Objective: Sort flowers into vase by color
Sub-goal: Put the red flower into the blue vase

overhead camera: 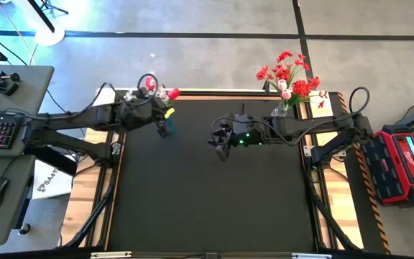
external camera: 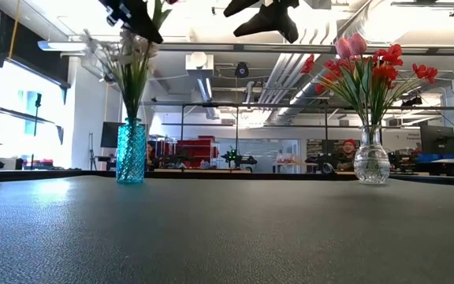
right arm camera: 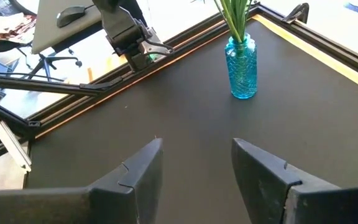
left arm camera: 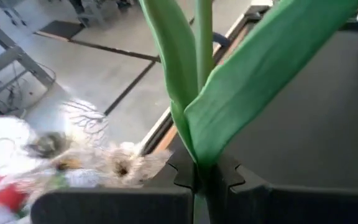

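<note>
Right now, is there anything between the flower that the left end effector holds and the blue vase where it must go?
Nothing visible blocks it. The left end effector grips a green stem right above the blue vase. Only the white flowers already in that vase crowd its mouth. The right end effector hangs open over the mat, apart.

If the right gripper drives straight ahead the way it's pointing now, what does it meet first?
Most likely bare table mat. The open right gripper aims between the blue vase and the left arm; neither sits dead ahead, though depth is uncertain.
</note>
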Robot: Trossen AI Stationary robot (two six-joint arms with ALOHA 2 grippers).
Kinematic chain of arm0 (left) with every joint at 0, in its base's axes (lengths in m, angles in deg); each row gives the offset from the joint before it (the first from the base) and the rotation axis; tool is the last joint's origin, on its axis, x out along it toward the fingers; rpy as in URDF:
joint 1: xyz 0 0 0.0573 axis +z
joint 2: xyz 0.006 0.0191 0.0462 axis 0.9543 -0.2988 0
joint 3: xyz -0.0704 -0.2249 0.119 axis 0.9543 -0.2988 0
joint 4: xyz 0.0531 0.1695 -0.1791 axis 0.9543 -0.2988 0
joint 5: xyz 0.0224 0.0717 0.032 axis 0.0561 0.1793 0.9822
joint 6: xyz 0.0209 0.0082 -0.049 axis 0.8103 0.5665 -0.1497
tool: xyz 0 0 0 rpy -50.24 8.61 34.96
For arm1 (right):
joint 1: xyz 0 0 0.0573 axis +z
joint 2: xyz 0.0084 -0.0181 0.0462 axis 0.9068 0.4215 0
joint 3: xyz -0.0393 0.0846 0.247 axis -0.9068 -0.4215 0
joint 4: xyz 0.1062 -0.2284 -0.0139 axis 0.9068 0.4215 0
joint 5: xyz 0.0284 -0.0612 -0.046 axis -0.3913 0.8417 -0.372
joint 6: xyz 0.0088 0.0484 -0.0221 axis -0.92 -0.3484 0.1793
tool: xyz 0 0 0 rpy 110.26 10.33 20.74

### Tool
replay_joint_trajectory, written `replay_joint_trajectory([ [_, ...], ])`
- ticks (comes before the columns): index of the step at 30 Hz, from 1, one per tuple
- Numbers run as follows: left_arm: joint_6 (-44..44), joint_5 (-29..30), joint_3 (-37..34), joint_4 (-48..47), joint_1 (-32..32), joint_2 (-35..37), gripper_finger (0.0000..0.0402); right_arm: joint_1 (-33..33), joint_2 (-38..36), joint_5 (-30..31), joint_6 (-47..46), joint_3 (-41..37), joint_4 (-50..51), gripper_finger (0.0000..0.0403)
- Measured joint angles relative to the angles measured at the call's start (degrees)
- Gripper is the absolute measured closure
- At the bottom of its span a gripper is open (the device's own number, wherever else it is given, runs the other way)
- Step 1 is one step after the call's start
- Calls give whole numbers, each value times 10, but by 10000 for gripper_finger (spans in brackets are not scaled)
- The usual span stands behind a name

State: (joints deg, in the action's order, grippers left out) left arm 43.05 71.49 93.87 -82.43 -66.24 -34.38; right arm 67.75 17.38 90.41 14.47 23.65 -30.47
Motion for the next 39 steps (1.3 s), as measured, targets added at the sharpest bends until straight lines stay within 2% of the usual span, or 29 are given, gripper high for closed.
replay_joint_trajectory([
  [4,-22,-8,0,-4,0,-30,401,0,0,-2,8,0,0,226],
  [12,-101,15,0,-23,22,-61,401,2,0,-5,9,0,1,226],
  [21,-130,9,0,-26,24,-63,401,13,0,-1,13,0,28,226],
  [29,-225,9,0,-25,24,-56,401,13,0,-7,11,0,39,226],
  [39,-219,34,0,-60,24,-56,401,16,0,-6,11,0,39,226],
])
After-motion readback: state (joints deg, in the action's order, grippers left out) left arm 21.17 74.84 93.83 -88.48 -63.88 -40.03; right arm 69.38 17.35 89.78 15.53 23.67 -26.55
